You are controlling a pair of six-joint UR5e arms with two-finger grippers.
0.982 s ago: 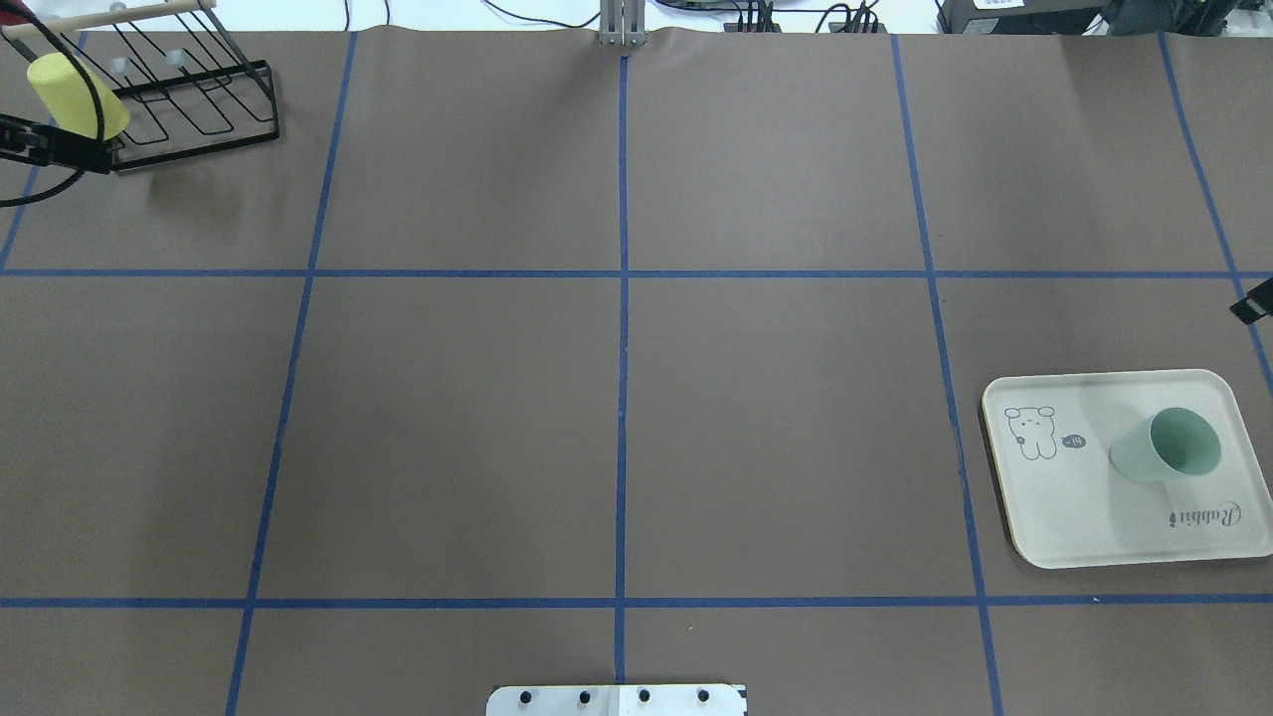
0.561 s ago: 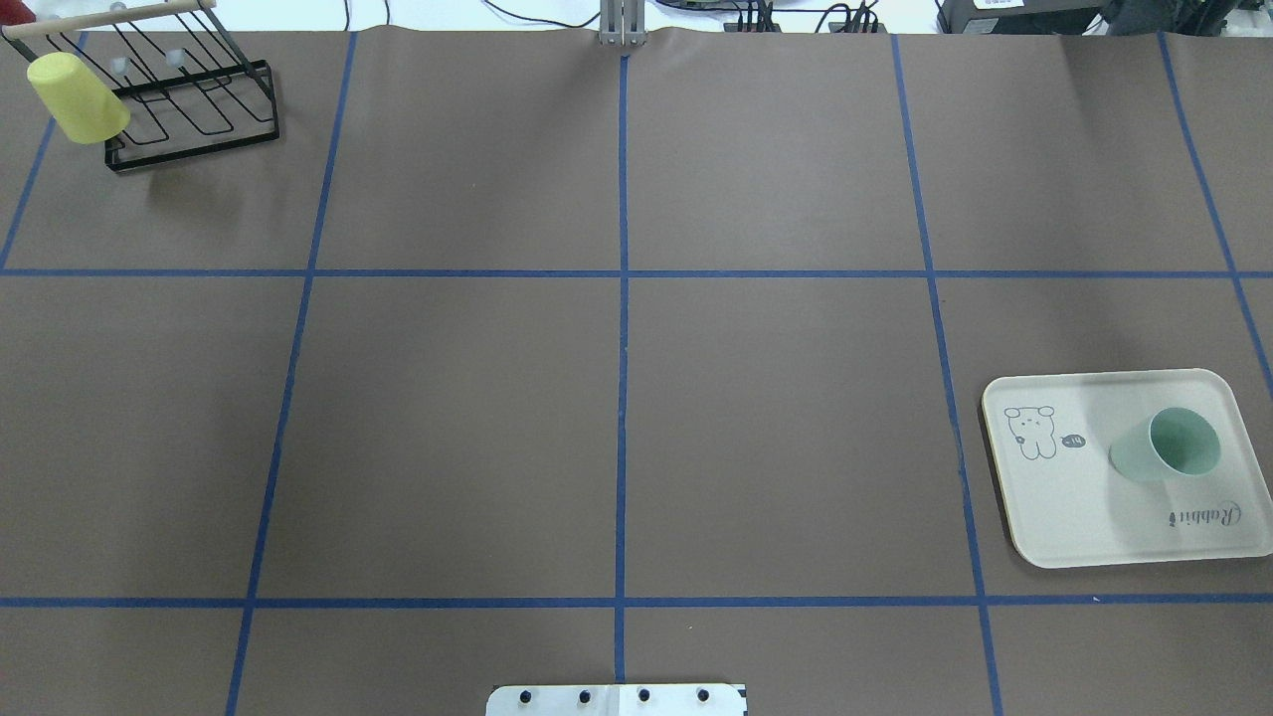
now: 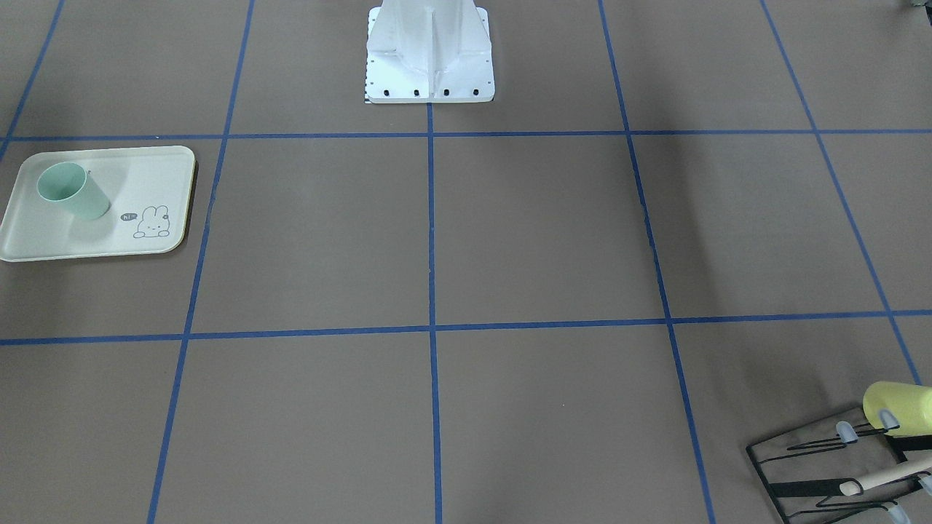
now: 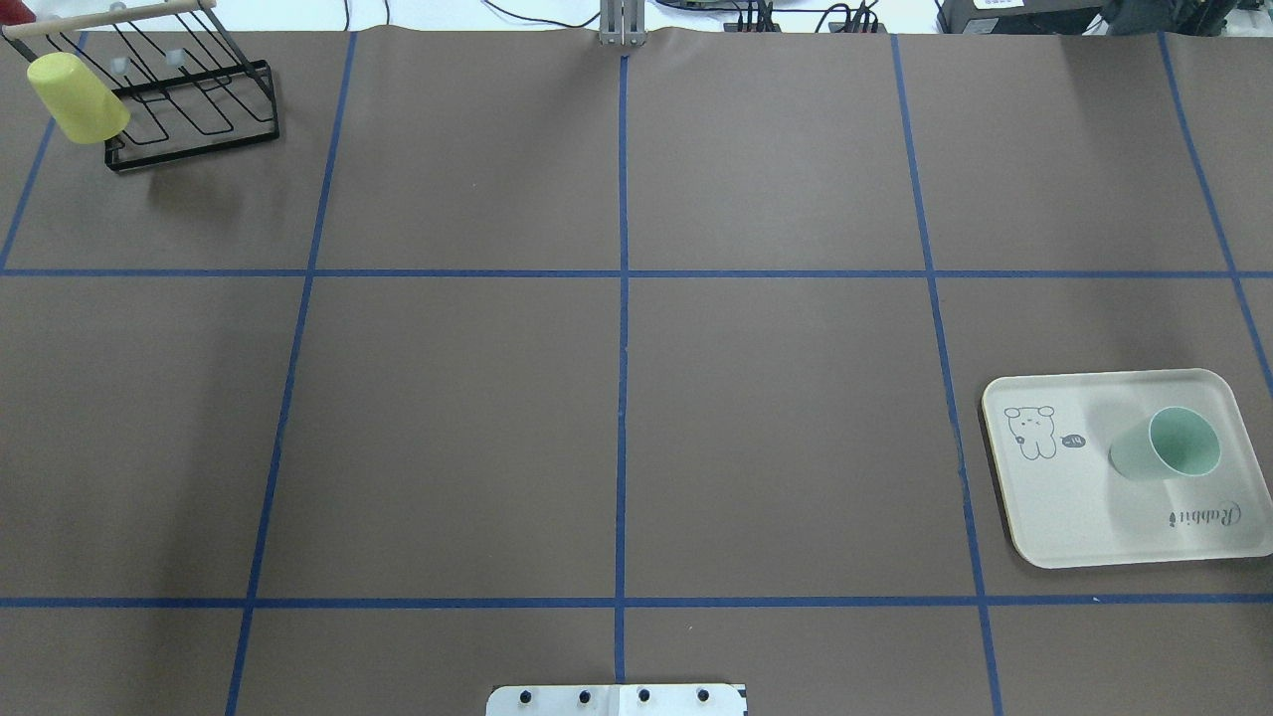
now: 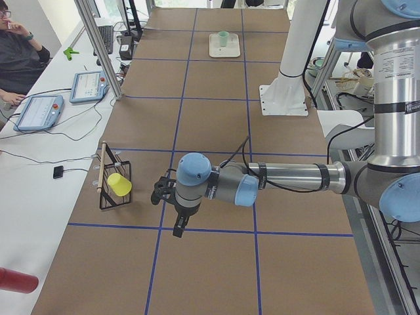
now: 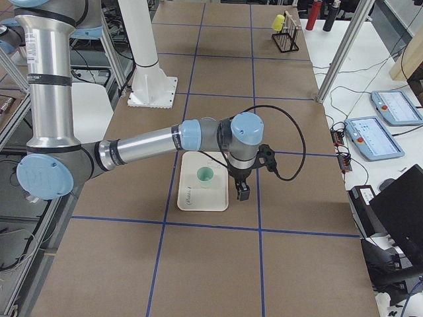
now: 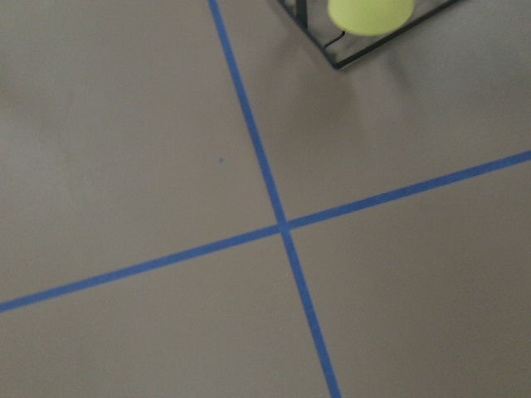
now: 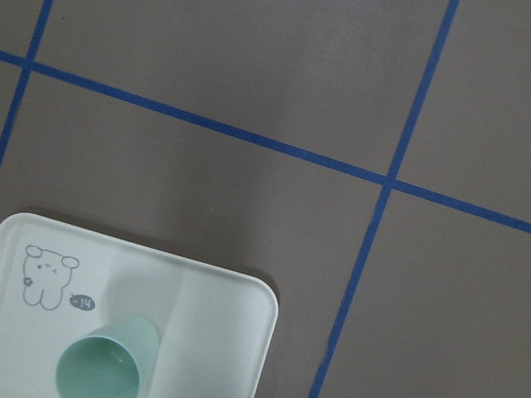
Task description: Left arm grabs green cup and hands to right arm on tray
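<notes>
The green cup [image 4: 1166, 445] stands upright, mouth up, on the cream tray [image 4: 1064, 497] at the table's right side. It also shows in the front-facing view [image 3: 71, 191] and the right wrist view [image 8: 106, 365]. The right gripper [image 6: 243, 193] shows only in the exterior right view, hanging over the tray's edge beside the cup, apart from it. The left gripper [image 5: 178, 230] shows only in the exterior left view, above the table near the rack. I cannot tell whether either gripper is open or shut.
A pale yellow cup [image 4: 78, 97] sits upside down on a black wire rack [image 4: 189, 109] at the far left corner. The robot's white base [image 3: 429, 51] is at the table's near middle. Blue tape lines grid the brown table. A person sits at a side desk [image 5: 16, 46].
One second ago the left gripper showed at the overhead view's left edge by the rack and the right gripper's tip at its right edge. Both have since left that view. The cup has not moved.
</notes>
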